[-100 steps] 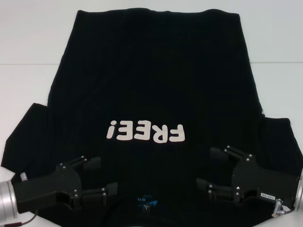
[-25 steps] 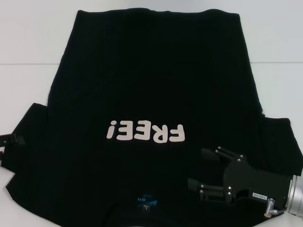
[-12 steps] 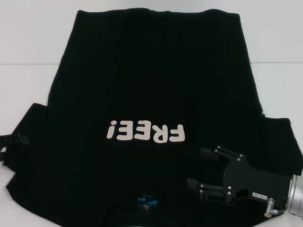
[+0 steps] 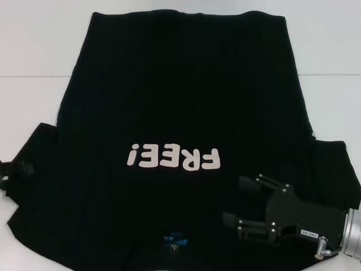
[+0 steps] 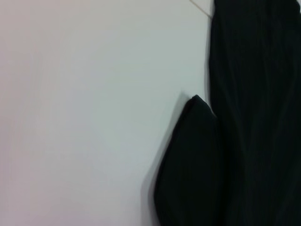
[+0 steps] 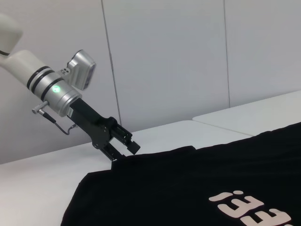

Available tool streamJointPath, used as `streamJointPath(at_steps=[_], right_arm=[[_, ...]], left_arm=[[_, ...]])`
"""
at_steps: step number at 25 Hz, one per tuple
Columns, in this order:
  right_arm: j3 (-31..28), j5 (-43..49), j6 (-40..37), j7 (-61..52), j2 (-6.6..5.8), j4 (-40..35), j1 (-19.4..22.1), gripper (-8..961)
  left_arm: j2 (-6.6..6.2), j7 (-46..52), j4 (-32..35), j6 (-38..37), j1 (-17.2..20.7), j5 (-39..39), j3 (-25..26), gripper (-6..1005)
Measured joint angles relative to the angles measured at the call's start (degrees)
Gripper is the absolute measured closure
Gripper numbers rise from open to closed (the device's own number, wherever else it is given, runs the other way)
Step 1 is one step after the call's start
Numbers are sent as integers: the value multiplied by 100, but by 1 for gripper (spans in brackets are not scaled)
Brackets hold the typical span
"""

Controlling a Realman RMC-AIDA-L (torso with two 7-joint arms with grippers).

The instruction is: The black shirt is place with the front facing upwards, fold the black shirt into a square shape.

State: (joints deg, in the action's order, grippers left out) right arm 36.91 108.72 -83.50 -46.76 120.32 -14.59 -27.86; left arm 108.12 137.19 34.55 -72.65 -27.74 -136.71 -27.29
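The black shirt (image 4: 180, 84) lies flat on the white table, front up, with its white "FREE!" print (image 4: 172, 157) reading upside down and the blue neck label (image 4: 175, 241) at the near edge. My right gripper (image 4: 232, 200) hovers open over the shirt's near right shoulder area, holding nothing. My left gripper (image 4: 17, 167) sits at the outer edge of the left sleeve. In the right wrist view the left gripper (image 6: 124, 151) shows open, its lower finger at the sleeve's corner. The left wrist view shows the sleeve (image 5: 193, 160) beside bare table.
The white table (image 4: 34, 45) shows bare on both sides of the shirt and beyond its hem. A seam in the tabletop (image 4: 28, 76) runs across beneath the shirt. White wall panels (image 6: 164, 56) stand behind the left arm.
Since four seconds ago my left gripper has left the near left part of the shirt for the left sleeve's outer edge. The right gripper shifted slightly left and nearer. The shirt has not moved.
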Motion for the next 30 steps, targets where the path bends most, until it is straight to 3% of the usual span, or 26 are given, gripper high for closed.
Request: streamJointPath(at_steps=[6, 14, 20, 22, 30], right_arm=[[0, 0, 0, 0, 0, 0, 0, 13], [0, 0, 0, 0, 0, 0, 0, 12], [0, -1, 1, 0, 0, 0, 0, 12], [0, 0, 1, 0, 0, 0, 0, 12], [0, -2, 7, 0, 0, 0, 0, 11]], left_arm=[[22, 44, 86, 119, -41, -2, -469, 292], [74, 49, 187, 156, -55, -6, -464, 459], [87, 41, 196, 150, -51, -5, -469, 698], [92, 24, 206, 150, -46, -4, -459, 901], [101, 30, 295, 172, -11, 48, -424, 980]])
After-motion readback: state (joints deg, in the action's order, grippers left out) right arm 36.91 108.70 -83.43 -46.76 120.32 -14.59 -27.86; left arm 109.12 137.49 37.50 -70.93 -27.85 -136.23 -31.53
